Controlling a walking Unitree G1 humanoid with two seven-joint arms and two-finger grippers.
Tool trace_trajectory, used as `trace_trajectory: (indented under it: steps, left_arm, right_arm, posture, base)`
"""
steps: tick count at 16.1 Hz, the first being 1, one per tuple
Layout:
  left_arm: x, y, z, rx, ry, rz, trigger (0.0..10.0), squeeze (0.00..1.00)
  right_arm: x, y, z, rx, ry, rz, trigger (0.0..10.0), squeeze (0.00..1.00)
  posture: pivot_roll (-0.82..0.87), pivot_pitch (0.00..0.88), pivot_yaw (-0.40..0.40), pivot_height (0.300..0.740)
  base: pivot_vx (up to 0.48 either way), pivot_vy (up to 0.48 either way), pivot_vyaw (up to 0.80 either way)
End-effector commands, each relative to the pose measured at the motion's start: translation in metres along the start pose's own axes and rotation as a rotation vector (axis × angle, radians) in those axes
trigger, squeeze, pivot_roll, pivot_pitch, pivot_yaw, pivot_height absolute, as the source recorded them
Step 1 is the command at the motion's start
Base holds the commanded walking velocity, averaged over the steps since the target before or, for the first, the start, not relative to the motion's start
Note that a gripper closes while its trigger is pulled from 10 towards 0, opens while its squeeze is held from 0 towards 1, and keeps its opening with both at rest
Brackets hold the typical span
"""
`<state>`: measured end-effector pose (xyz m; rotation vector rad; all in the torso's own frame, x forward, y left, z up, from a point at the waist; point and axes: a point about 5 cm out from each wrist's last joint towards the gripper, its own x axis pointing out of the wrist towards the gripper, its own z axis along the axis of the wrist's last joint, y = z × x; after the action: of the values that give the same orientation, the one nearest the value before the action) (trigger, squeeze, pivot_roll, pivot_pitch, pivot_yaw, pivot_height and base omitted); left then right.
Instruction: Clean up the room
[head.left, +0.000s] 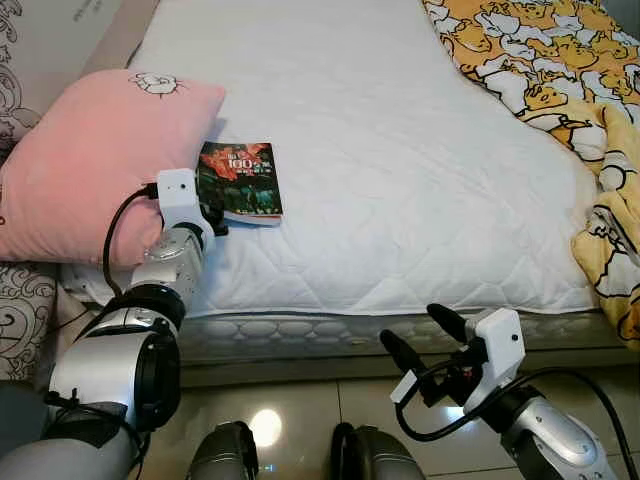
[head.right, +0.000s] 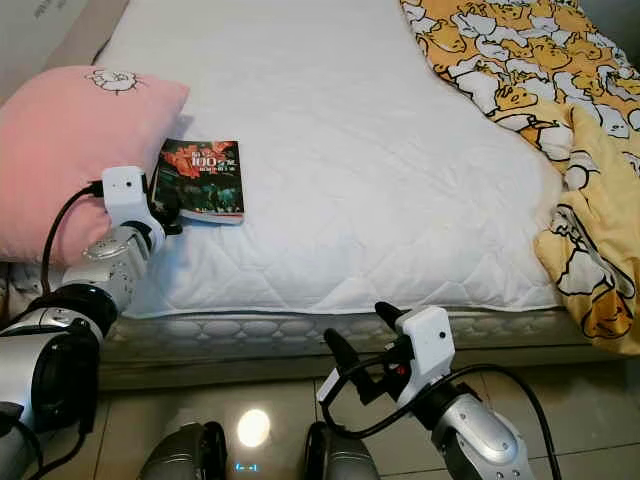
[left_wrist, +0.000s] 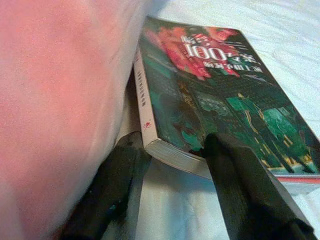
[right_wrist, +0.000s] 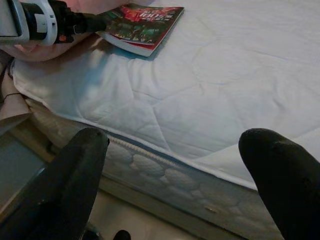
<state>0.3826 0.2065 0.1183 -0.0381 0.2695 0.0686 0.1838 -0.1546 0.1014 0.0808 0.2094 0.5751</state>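
**Left pincer at the corner of the book, right pincer idle over the floor**

My left gripper (left_wrist: 172, 165) is out over the near left part of the white mattress (head.left: 400, 180), right at the near corner of the book (head.left: 240, 180). From my wrist camera I see my 2 black fingers (left_wrist: 250, 195) spread wide, 1 to each side of that corner: 1 sits against the cover's near edge, the other lies down in the gap between the spine and the pink pillow (head.left: 95, 165). They straddle the corner but are not clamped on it; the pincer holds nothing.

The book lies flat on the mattress, cover up, dark green with red at the top and "100" printed in white. Its spine side is just beside the pillow, and from the head camera the pillow's edge seems to overlap it slightly. The pillow rests at the left edge of the bed.

My right gripper (head.left: 425, 335) hangs low, in front of the bed's near edge, over the glossy tiled floor (head.left: 300, 410). Its 2 fingers stand well apart with nothing between them.

Over on the right side of the bed, a yellow blanket (head.left: 560, 70) with a cartoon print is bunched up and spills over the edge.
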Motion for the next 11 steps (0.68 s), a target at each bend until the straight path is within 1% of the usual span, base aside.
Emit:
trace_trajectory:
  steps: [1,3,4,5,6,7,8,9,11]
  left_arm:
    - [0.001,-0.003,0.007,0.096,-0.032,-0.032,10.0,1.00]
    - [0.001,-0.006,0.013,0.190,-0.055,-0.061,10.0,1.00]
    - [0.001,-0.007,0.013,0.205,-0.057,-0.072,10.0,1.00]
    - [0.001,-0.008,0.014,0.239,-0.059,-0.084,10.0,1.00]
    - [0.001,-0.007,0.017,0.359,-0.066,-0.100,10.0,1.00]
    - [0.001,-0.006,0.017,0.391,-0.066,-0.104,10.0,1.00]
    - [0.001,-0.002,0.017,0.445,-0.054,-0.101,10.0,1.00]
    - [0.000,0.004,0.016,0.534,-0.041,-0.092,10.0,1.00]
    - [-0.001,0.009,0.013,0.584,-0.030,-0.079,10.0,1.00]
  right_arm:
    - [-0.004,0.000,-0.003,0.004,0.024,0.009,10.0,0.00]
    - [-0.005,0.001,-0.005,0.012,0.031,0.011,10.0,0.00]
    - [-0.005,0.002,-0.006,0.014,0.033,0.011,10.0,0.00]
    - [-0.006,0.002,-0.006,0.017,0.035,0.012,10.0,0.00]
    - [-0.007,0.003,-0.007,0.022,0.037,0.008,10.0,0.00]
    - [-0.007,0.003,-0.007,0.023,0.038,0.006,10.0,0.00]
    - [-0.007,0.003,-0.007,0.024,0.039,0.003,10.0,0.00]
    - [-0.008,0.003,-0.008,0.026,0.041,-0.001,10.0,0.00]
    - [-0.007,0.003,-0.008,0.028,0.041,-0.003,10.0,0.00]
  posture:
    - [-0.15,0.188,-0.108,0.710]
    - [-0.15,0.188,-0.108,0.710]
    - [-0.15,0.188,-0.108,0.710]
    - [-0.15,0.194,-0.110,0.710]
    - [-0.15,0.195,-0.108,0.710]
    - [-0.15,0.195,-0.108,0.710]
    - [-0.15,0.195,-0.106,0.710]
    - [-0.15,0.195,-0.103,0.710]
    - [-0.15,0.195,-0.103,0.710]
  base:
    - [0.000,0.000,0.00]
    - [0.000,0.000,0.00]
    - [0.000,0.000,0.00]
    - [0.000,0.000,0.00]
    - [0.000,0.000,0.00]
    - [0.000,0.000,0.00]
    - [0.000,0.000,0.00]
    - [0.000,0.000,0.00]
    - [0.000,0.000,0.00]
